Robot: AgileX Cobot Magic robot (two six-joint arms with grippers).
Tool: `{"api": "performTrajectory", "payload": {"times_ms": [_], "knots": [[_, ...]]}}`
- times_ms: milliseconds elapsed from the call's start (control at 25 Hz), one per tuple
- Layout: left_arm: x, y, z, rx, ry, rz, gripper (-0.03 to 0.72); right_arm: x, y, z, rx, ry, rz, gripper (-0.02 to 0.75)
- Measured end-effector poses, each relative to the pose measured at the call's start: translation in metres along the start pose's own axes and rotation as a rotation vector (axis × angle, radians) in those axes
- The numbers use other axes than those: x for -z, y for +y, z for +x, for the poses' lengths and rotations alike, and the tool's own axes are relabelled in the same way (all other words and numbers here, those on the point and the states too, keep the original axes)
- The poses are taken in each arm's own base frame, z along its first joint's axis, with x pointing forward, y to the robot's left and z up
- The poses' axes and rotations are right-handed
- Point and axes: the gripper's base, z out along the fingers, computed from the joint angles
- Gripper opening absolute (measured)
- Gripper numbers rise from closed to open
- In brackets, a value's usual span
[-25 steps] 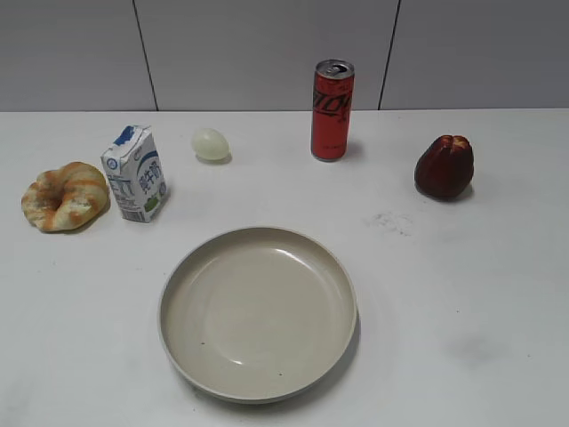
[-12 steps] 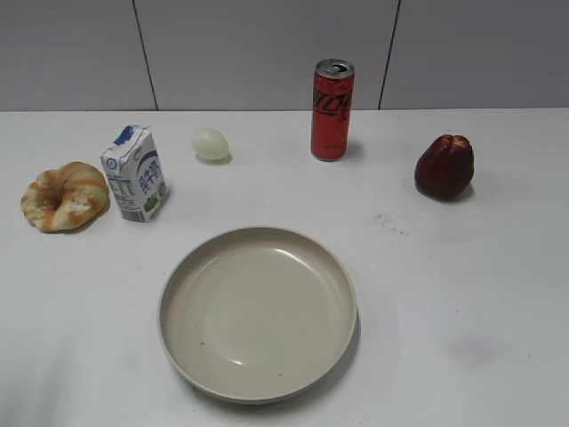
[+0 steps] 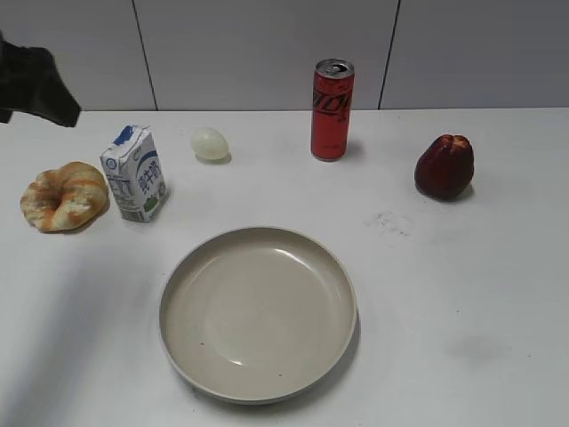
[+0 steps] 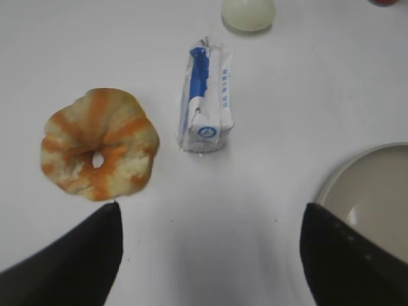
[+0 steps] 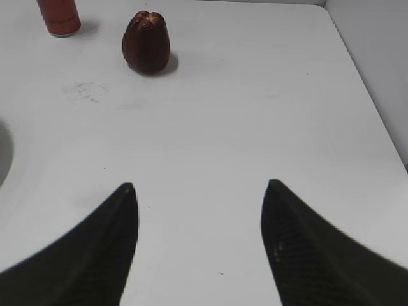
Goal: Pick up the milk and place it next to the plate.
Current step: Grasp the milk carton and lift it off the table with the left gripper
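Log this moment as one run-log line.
left gripper open above small white blue-topped milk carton | carton upright, untouched | right gripper open, idle | large round beige plate bare

The left wrist picture's edge is cutting off most of the plate [image 4: 376, 191], just right of the milk [image 4: 205, 102].

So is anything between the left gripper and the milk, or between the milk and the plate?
Nothing visible. Bare table lies between the open left gripper and the milk, and between the milk and the plate. The bread ring sits off to one side.
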Motion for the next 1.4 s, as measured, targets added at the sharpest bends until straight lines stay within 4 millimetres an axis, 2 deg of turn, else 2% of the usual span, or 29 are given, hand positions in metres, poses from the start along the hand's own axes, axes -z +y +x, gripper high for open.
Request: {"api": "performTrajectory", "payload": {"times_ms": [200, 400, 760, 1000, 1120, 1200, 1320, 1360, 1400], "knots": [[-0.050, -0.003, -0.024, -0.036, 0.093, 0.021, 0.662, 0.000, 0.000, 0.000, 0.000, 0.000, 0.000, 0.463], [-0.090, 0.005, -0.036, -0.032, 0.145, 0.019, 0.662, 0.000, 0.000, 0.000, 0.000, 0.000, 0.000, 0.463], [-0.150, 0.019, -0.027, -0.012, 0.221, 0.002, 0.645, 0.000, 0.000, 0.000, 0.000, 0.000, 0.000, 0.463], [-0.171, 0.024, -0.022, -0.004, 0.223, -0.009, 0.594, 0.000, 0.000, 0.000, 0.000, 0.000, 0.000, 0.463], [-0.176, 0.025, -0.022, -0.001, 0.209, -0.014, 0.550, 0.000, 0.000, 0.000, 0.000, 0.000, 0.000, 0.463], [-0.177, 0.025, -0.023, -0.001, 0.197, -0.017, 0.482, 0.000, 0.000, 0.000, 0.000, 0.000, 0.000, 0.463], [-0.177, 0.025, -0.024, 0.001, 0.193, -0.016, 0.327, 0.000, 0.000, 0.000, 0.000, 0.000, 0.000, 0.463], [-0.177, 0.025, -0.024, 0.002, 0.194, -0.016, 0.295, 0.000, 0.000, 0.000, 0.000, 0.000, 0.000, 0.463], [-0.177, 0.025, -0.024, 0.001, 0.195, -0.015, 0.295, 0.000, 0.000, 0.000, 0.000, 0.000, 0.000, 0.463]]}}
